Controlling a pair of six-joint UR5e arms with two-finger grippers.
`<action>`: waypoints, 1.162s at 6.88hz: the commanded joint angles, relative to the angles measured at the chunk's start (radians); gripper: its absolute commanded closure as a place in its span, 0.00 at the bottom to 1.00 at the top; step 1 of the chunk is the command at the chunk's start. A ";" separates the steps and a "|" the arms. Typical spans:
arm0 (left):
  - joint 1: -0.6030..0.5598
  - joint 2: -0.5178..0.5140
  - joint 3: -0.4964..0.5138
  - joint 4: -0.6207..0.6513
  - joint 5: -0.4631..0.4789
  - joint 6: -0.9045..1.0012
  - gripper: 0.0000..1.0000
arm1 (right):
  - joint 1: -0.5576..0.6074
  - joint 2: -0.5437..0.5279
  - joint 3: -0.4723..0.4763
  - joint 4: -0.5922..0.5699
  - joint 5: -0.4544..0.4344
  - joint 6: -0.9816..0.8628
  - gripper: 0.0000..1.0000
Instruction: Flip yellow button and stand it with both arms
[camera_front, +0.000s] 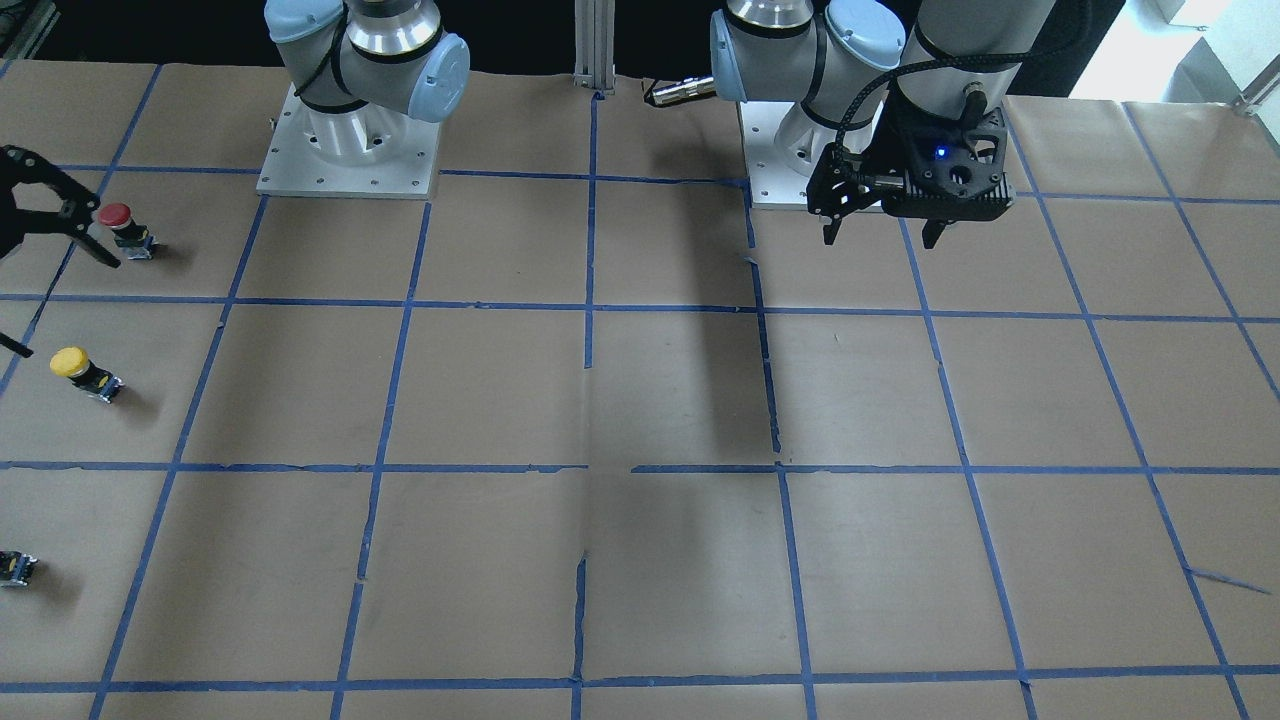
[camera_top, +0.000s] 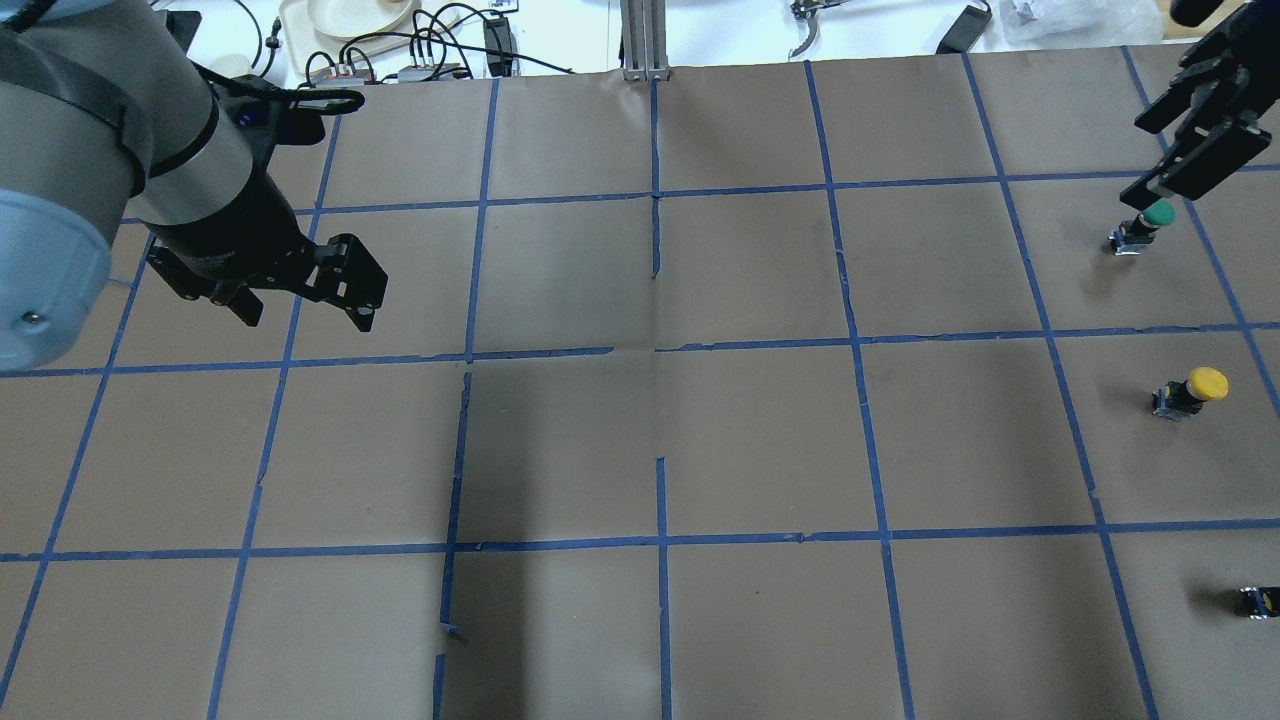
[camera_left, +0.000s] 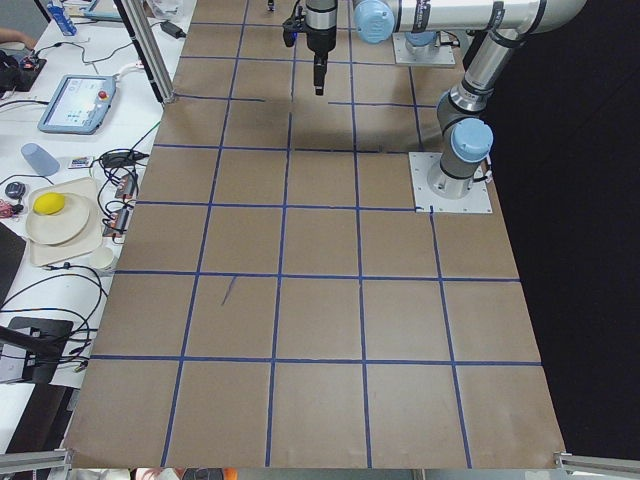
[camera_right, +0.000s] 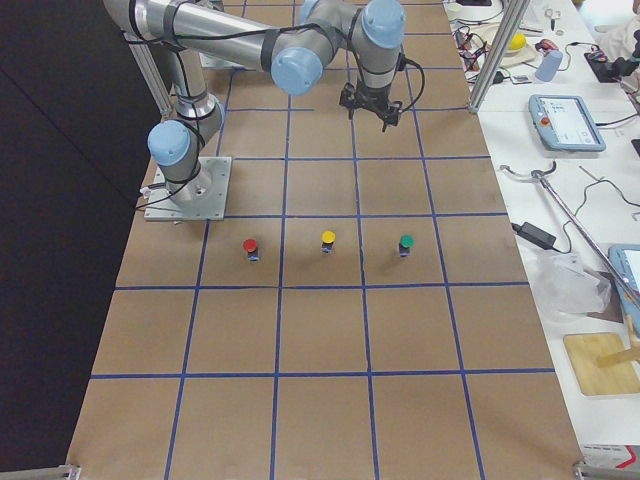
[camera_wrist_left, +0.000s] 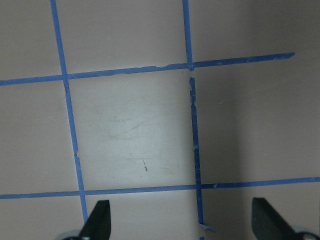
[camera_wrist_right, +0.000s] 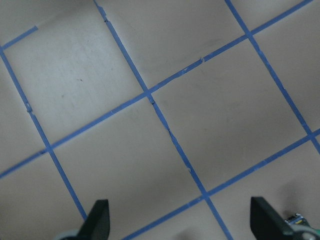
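Observation:
The yellow button (camera_top: 1192, 389) stands with its cap up near the table's right edge. It also shows in the front view (camera_front: 78, 368) and the right-side view (camera_right: 327, 239). My right gripper (camera_top: 1135, 165) is open and empty. It hangs high over the button row, apart from the yellow button, and also shows in the front view (camera_front: 70, 308) and its wrist view (camera_wrist_right: 180, 222). My left gripper (camera_top: 306, 320) is open and empty, far off over the table's left half, in front of its base (camera_front: 880, 238). Its wrist view (camera_wrist_left: 181, 222) shows only bare paper.
A red-capped button (camera_right: 250, 245) stands in the same row nearer the robot, and a green-capped one (camera_right: 405, 242) farther out. The two arm bases (camera_front: 350, 150) stand at the robot's edge. Blue tape lines grid the brown paper. Side benches hold cables and tablets.

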 joint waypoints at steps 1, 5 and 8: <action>0.000 0.002 0.001 0.000 0.000 0.000 0.00 | 0.115 -0.091 0.004 0.064 0.003 0.335 0.00; 0.000 0.002 0.013 0.000 0.001 0.015 0.00 | 0.391 -0.087 -0.003 0.049 -0.105 1.021 0.00; 0.000 0.000 0.007 0.001 0.000 0.003 0.00 | 0.413 -0.075 -0.009 0.044 -0.210 1.280 0.00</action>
